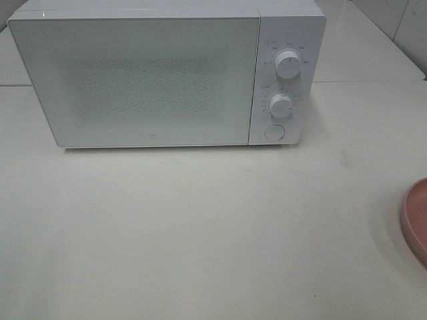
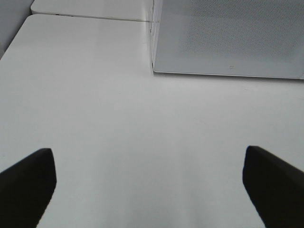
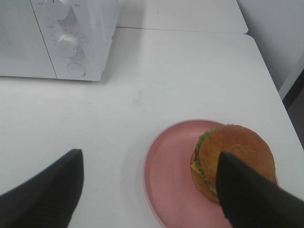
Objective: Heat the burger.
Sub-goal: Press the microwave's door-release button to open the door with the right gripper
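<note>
The burger (image 3: 233, 156), with a golden-brown bun, lettuce and cheese, sits on a round pink plate (image 3: 168, 185) in the right wrist view. My right gripper (image 3: 147, 194) is open above the plate, one finger partly covering the burger. In the exterior high view only the plate's edge (image 1: 417, 220) shows at the right border; the burger is out of that view. The white microwave (image 1: 167, 73) stands at the back with its door shut. My left gripper (image 2: 149, 187) is open and empty over bare table in front of the microwave's left corner (image 2: 228, 38).
The microwave has two knobs (image 1: 288, 65) (image 1: 281, 105) and a round button (image 1: 273, 132) on its right panel. The table's right edge (image 3: 280, 95) runs close beside the plate. A seam between table tops (image 2: 90, 17) lies behind the microwave.
</note>
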Controlling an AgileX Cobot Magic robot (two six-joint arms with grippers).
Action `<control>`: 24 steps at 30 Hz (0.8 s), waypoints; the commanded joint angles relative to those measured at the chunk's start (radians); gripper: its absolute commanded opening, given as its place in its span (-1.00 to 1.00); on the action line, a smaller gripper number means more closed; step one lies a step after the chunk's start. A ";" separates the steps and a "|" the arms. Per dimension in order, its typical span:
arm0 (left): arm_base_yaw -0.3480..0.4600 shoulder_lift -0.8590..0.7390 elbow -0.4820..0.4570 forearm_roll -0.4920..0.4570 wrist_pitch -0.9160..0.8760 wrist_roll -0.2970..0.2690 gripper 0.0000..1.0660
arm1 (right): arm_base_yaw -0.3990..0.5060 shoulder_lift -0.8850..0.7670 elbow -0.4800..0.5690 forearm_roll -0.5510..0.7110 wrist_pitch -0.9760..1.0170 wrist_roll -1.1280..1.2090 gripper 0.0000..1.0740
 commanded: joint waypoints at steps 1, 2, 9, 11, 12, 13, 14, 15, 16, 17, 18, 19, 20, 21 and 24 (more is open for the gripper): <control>-0.005 -0.021 0.002 -0.001 -0.014 0.000 0.87 | -0.002 0.047 0.000 -0.003 -0.076 0.004 0.40; -0.005 -0.021 0.002 -0.001 -0.014 0.000 0.87 | -0.002 0.072 0.004 -0.003 -0.112 0.003 0.40; -0.005 -0.021 0.002 -0.001 -0.014 0.000 0.87 | -0.002 0.156 0.014 -0.003 -0.217 0.003 0.40; -0.005 -0.021 0.002 -0.001 -0.014 0.000 0.87 | -0.002 0.197 0.023 -0.003 -0.274 0.003 0.40; -0.005 -0.021 0.002 -0.001 -0.014 0.000 0.87 | -0.002 0.197 0.023 -0.003 -0.274 0.003 0.40; -0.005 -0.021 0.002 -0.001 -0.014 0.000 0.87 | -0.002 0.227 0.026 -0.003 -0.303 0.003 0.40; -0.005 -0.021 0.002 -0.001 -0.014 0.000 0.87 | -0.002 0.243 0.026 -0.003 -0.319 0.003 0.40; -0.005 -0.021 0.002 -0.001 -0.014 0.000 0.87 | -0.002 0.243 0.026 -0.003 -0.319 0.003 0.40; -0.005 -0.021 0.002 -0.001 -0.014 0.000 0.87 | -0.002 0.271 0.026 -0.003 -0.353 0.003 0.40; -0.005 -0.021 0.002 -0.001 -0.014 0.000 0.87 | -0.002 0.271 0.026 -0.003 -0.353 0.003 0.40; -0.005 -0.021 0.002 -0.001 -0.014 0.000 0.87 | -0.002 0.300 0.026 -0.003 -0.390 0.004 0.40; -0.005 -0.021 0.002 -0.001 -0.014 0.000 0.87 | -0.002 0.316 0.026 -0.003 -0.407 0.004 0.40; -0.005 -0.021 0.002 -0.001 -0.014 0.000 0.87 | -0.002 0.316 0.026 -0.003 -0.407 0.004 0.40; -0.005 -0.021 0.002 -0.001 -0.014 0.000 0.87 | -0.002 0.345 0.026 -0.003 -0.436 0.004 0.40; -0.005 -0.021 0.002 -0.001 -0.014 0.000 0.87 | -0.002 0.399 0.026 -0.003 -0.483 0.005 0.40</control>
